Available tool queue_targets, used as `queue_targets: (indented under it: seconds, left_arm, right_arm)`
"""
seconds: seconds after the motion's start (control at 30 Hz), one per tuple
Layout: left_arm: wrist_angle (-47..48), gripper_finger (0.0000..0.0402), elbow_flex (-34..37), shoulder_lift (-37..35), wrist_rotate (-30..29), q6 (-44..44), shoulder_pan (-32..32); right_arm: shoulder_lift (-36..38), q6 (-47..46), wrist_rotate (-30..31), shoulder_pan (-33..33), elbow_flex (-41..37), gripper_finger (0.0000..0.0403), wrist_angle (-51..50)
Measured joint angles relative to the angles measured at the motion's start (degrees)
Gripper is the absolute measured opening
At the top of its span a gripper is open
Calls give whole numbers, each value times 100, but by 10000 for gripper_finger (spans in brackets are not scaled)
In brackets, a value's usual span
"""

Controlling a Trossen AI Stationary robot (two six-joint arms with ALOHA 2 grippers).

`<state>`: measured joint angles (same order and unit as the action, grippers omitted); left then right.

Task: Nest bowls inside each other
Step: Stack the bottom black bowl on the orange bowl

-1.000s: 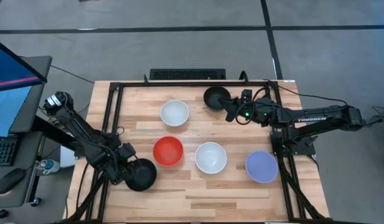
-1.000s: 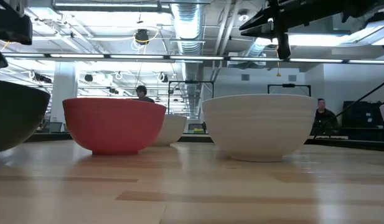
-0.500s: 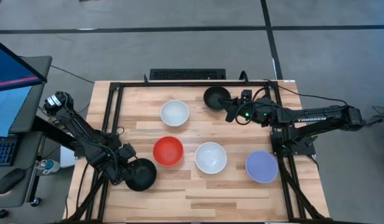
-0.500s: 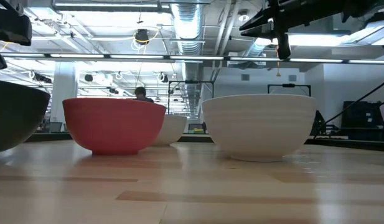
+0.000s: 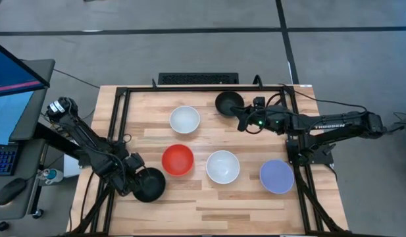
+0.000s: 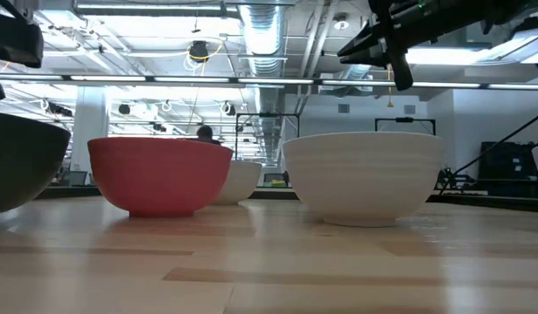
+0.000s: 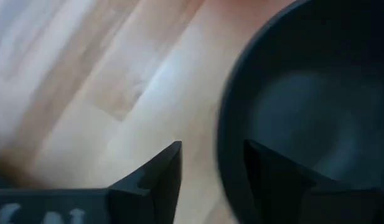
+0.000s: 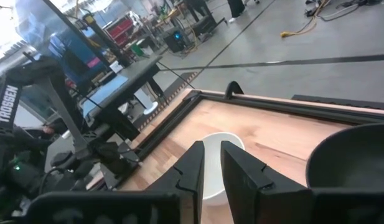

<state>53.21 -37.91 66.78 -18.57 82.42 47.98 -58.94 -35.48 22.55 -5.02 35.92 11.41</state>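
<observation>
Six bowls stand upright on the wooden table: a white one (image 5: 185, 120) and a black one (image 5: 229, 103) at the far side, then red (image 5: 177, 160), white (image 5: 223, 166) and lavender-blue (image 5: 277, 176) in a row, and a second black one (image 5: 150, 185) at the near left. My left gripper (image 5: 135, 179) is open at the near black bowl's left rim, one finger inside it and one outside (image 7: 210, 168). My right gripper (image 5: 241, 123) is part open and empty, raised above the table (image 6: 392, 61) beside the far black bowl (image 8: 353, 162). My left gripper stands astride the near black bowl's left rim (image 7: 228, 155), one finger inside the bowl and one outside, coming slanting down from the table's left. Whether either finger touches the rim, I cannot tell. The bowl rests on the table.
A black metal frame (image 5: 120, 118) runs along the table's left, far and right sides. A monitor (image 5: 12, 85) and a keyboard stand off the table's left. Bare wood lies along the near edge (image 5: 216, 210). People show in the room behind.
My right gripper has sunk a little, staying high above the table.
</observation>
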Motion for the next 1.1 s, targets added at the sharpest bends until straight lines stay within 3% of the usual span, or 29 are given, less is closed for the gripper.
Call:
queue_targets:
  seconds: [0.33, 0.67, 1.1]
  left_arm:
    - [-172, 18, 0, 0, -25, -4, -322]
    - [-147, 27, 0, 0, -508, 510, -370]
    - [-165, 12, -2, -4, 274, -240, -371]
  right_arm:
    - [2, 2, 0, 0, 0, 77, -27]
    - [17, -4, 0, 0, 0, 77, -10]
    - [17, -244, -22, -275, 0, 77, 150]
